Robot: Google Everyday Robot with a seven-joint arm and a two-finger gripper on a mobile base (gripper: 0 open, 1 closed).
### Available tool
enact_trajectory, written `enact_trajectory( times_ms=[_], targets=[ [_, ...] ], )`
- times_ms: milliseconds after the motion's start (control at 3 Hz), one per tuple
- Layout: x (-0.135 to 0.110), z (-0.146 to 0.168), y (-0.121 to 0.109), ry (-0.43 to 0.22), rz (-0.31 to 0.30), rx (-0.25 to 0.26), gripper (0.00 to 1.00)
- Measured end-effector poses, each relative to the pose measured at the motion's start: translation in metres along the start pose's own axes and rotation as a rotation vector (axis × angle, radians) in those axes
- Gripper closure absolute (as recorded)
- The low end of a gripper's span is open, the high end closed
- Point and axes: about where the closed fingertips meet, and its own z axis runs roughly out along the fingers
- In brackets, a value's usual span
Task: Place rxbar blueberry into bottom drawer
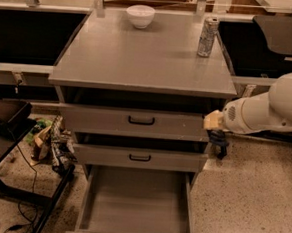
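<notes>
Camera view shows the gripper (218, 143) hanging under the white arm (266, 112) beside the cabinet's right front corner, level with the upper drawers and outside the open bottom drawer (137, 200); whether it is spread or pinching cannot be told. The rxbar blueberry lies neither on the cabinet top (140, 58) nor in the drawer, so it is judged to be carried within the dark mass at the gripper, which makes this the transport step. The next move calls for travel left and down over the drawer floor, clearing the middle drawer front (139, 158), before release.
</notes>
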Motion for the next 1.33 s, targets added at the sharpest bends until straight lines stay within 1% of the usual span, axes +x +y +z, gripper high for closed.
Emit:
enact_trajectory(
  times_ms=[333,667,1000,1333],
  targets=[
    [0.010,0.040,-0.010,0.033,-0.005,-0.068,1.00],
    [0.010,0.040,-0.010,0.034,-0.005,-0.069,1.00],
    [0.031,0.075,-0.003,0.074,0.013,-0.128,1.00],
    [0.080,0.139,-0.004,0.138,0.064,-0.196,1.00]
  ],
)
